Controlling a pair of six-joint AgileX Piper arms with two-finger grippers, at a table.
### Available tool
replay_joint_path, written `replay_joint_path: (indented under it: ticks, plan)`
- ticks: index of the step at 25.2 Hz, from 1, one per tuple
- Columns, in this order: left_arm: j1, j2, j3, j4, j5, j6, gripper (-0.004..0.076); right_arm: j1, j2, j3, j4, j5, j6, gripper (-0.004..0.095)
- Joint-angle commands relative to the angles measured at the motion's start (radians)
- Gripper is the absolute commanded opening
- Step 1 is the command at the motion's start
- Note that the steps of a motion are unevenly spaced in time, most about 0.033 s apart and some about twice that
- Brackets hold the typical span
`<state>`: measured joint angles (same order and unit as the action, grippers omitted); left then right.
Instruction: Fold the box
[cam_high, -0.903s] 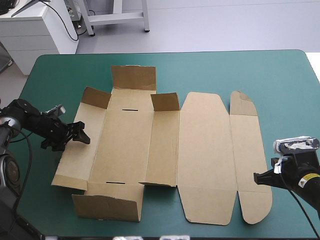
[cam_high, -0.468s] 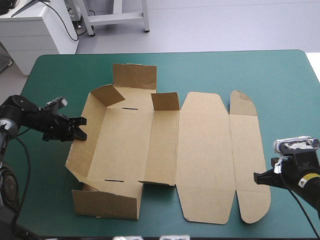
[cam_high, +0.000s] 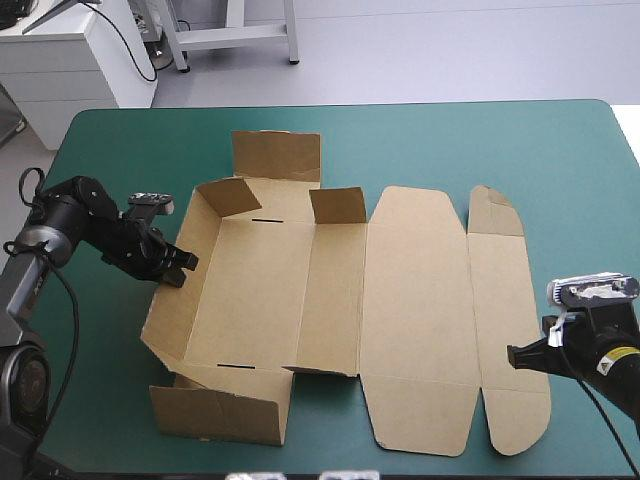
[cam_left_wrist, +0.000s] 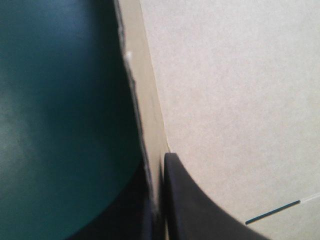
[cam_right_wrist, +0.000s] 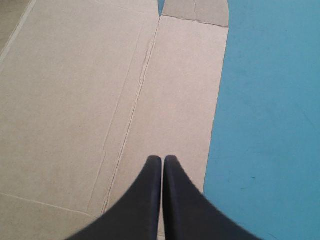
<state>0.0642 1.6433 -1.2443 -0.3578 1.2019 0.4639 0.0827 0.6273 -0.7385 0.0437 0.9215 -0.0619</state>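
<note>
Black fingers of the left gripper: all but closed, clamped on the box. One finger lies on the inner face of the brown board, the other on the outer face, and the board's edge runs up between them. The grip point is on the box's left wall, about midway along its top edge. One short dark slot in the floor panel shows just beside the inner finger.

High view: the left gripper comes in from the table's left. The wall it pinches stands raised and leans outward.

Right gripper: fingers meet in one pointed arch, with nothing between them. The tips are over the rightmost strip of the box, near the middle of that strip's width. Touching or just above: cannot tell. The teal-green cover lies open beside it. High view puts the right gripper toward the strip's near end.

Box position: middle of the table, spread left to right.
- Left part is half formed: the floor panel has two slots, the far flap is upright, the near flap is raised toward the table's near edge, and two small tabs stand at the far end.
- Right of these, the wide lid panel and the round-ended strip lie flat on the cover.

Small yellow label on the right arm's wrist: too small to read
</note>
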Motion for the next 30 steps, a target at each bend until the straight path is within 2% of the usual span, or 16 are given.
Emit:
replay_joint_path:
  ticks: [1,8,11,15,19,21,25,30]
  plan:
    - [-0.01,-0.046,-0.027,0.029,0.096,-0.005,0.0008,-0.009,0.001,-0.024,-0.002,-0.049,-0.002,-0.0002]
    - [-0.01,-0.046,-0.027,0.033,0.072,-0.033,0.0011,-0.009,0.001,-0.024,0.006,-0.049,-0.002,-0.0002]
    - [-0.01,-0.046,-0.027,0.057,0.076,-0.033,0.0053,-0.009,0.001,-0.024,0.013,-0.049,-0.002,-0.0002]
    - [-0.01,-0.046,-0.027,0.074,0.089,-0.033,0.0187,-0.009,0.001,-0.024,0.015,-0.045,-0.002,-0.0002]
    - [-0.012,-0.046,-0.027,0.074,0.072,-0.099,0.0392,-0.009,0.001,-0.024,0.015,-0.041,-0.002,-0.0002]
    - [-0.012,-0.046,-0.027,0.064,0.07,-0.134,0.0452,-0.009,0.001,-0.024,0.015,-0.036,-0.002,-0.0002]
    - [-0.012,-0.046,-0.025,-0.058,0.085,-0.174,0.0448,-0.009,0.001,-0.024,0.015,-0.014,-0.002,-0.0002]
    - [-0.012,-0.046,0.023,-0.072,0.093,-0.222,0.0445,-0.009,0.001,-0.024,0.022,-0.015,-0.002,-0.0002]
